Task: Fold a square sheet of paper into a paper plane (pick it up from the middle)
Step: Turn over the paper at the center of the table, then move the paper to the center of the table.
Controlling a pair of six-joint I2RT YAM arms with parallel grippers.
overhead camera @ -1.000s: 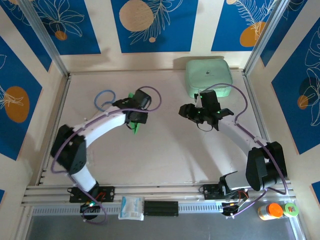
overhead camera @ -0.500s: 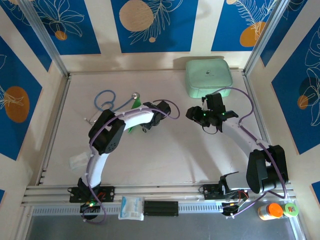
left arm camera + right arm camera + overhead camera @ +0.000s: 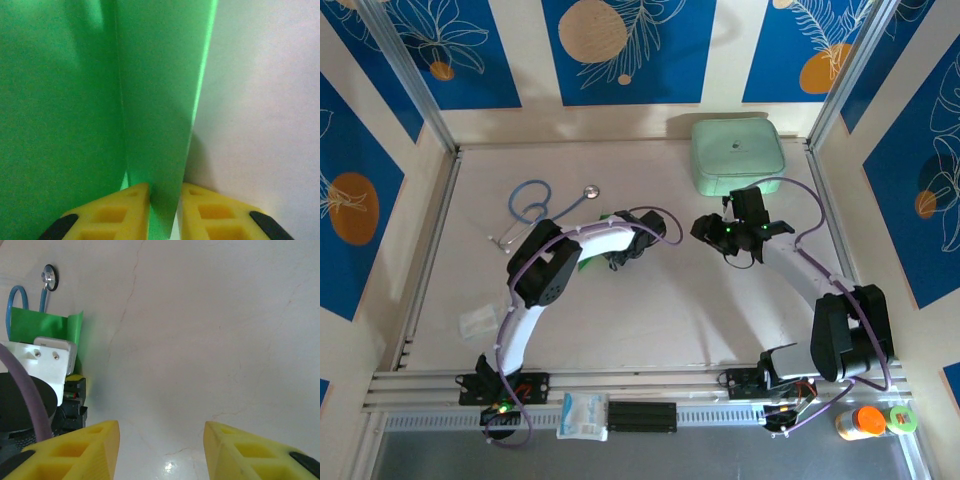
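We are aiming for a slow, straight fold: the green paper [image 3: 60, 100] on the table [image 3: 260, 100] is sitting between the nearly shut fingers [image 3: 115, 210] of the left gripper [image 3: 165, 200], pinched or not we cannot tell, the right gripper [image 3: 161, 440] hanging open, empty.

Square sheet of paper [image 3: 65, 100]: thin bright-green paper, matt, smooth, 1 sharp crease. Left gripper [image 3: 165, 190] fingers [image 3: 112, 212] by the paper: yellow moulded plastic, matt. Table [image 3: 210, 340] beside the paper: pale, smooth, faint hairline cracks, 1 glossy glint. Stethoscope [image 3: 49, 276] behind the paper: shiny metal head, blue rubbery-looking tubing.
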